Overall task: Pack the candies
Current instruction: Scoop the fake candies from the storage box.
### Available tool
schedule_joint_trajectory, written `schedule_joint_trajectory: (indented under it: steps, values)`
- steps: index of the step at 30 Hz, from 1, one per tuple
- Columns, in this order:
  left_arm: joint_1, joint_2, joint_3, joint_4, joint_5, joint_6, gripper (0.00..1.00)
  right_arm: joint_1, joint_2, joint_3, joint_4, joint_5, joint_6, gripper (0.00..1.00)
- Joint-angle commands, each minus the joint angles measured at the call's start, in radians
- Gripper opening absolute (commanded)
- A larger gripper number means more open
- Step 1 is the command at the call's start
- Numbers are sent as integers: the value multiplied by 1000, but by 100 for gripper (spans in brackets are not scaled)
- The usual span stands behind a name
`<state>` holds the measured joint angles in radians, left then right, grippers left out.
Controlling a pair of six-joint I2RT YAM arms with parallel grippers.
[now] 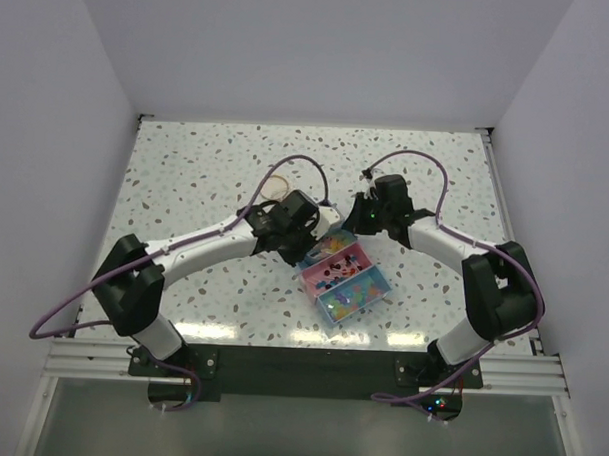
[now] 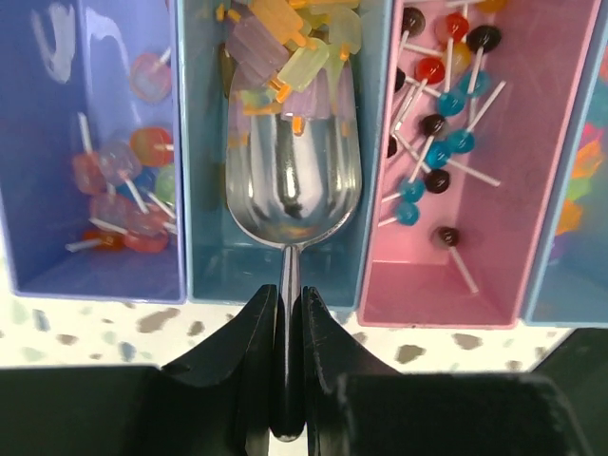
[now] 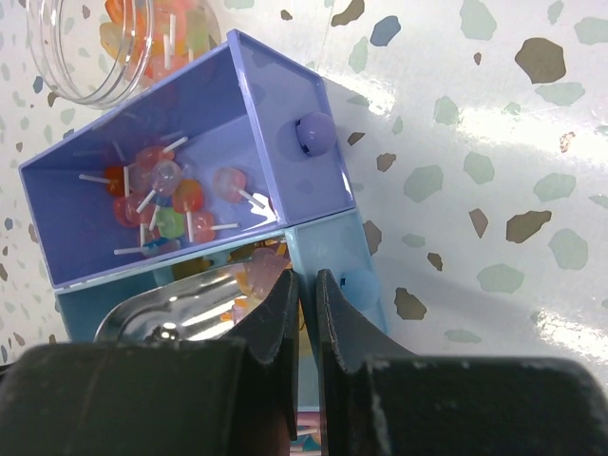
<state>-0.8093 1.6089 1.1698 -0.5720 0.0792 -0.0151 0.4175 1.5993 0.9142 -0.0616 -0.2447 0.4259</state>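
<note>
we see a white table point(image 1: 186, 184) with grey, brown and blue speckles. the lilac compartment point(image 2: 38, 266), the light blue compartment point(image 2: 204, 237) and the pink compartment point(image 2: 513, 237) are each plain. the candies point(image 2: 285, 43) in the light blue one are pale yellow, lilac and green with orange sticks; in the pink one they are red, dark brown and turquoise with white sticks. the scoop point(image 2: 294, 180) is shiny silver, the left gripper point(image 2: 289, 299) black.

— What's cut off?
— The jar point(image 3: 85, 47), by the top edge, and the rightmost compartment point(image 2: 581, 285).
— Hidden?
— The scoop point(image 3: 180, 309) runs behind the right gripper point(image 3: 306, 285). From above, the candies point(image 1: 345, 284) are too small to tell apart.
</note>
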Motion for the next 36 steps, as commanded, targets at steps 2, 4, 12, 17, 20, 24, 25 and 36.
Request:
schedule_joint_trajectory:
  steps: [2, 4, 12, 17, 20, 24, 25, 36]
  values:
    - [-146, 16, -45, 369, -74, 199, 0, 55, 87, -43, -130, -94, 57, 0]
    - [-185, -59, -114, 458, -126, 302, 0, 55, 86, -40, -142, -67, 31, 0]
    - [-197, -179, -283, 690, -136, 449, 0, 55, 103, -26, -138, -61, 20, 0]
    - [-192, -107, -257, 635, -95, 336, 0, 55, 105, -17, -139, -70, 20, 0]
    - [-168, -49, -207, 516, -53, 229, 0, 55, 113, -9, -156, -88, 22, 0]
    - [-105, 40, -138, 370, 14, 106, 0, 55, 123, -8, -168, -96, 24, 0]
    - [-99, 52, -110, 318, 27, 96, 0, 55, 128, -5, -170, -97, 22, 0]
    - [-94, 161, 15, 61, 57, 95, 0, 55, 133, -3, -168, -113, 20, 0]
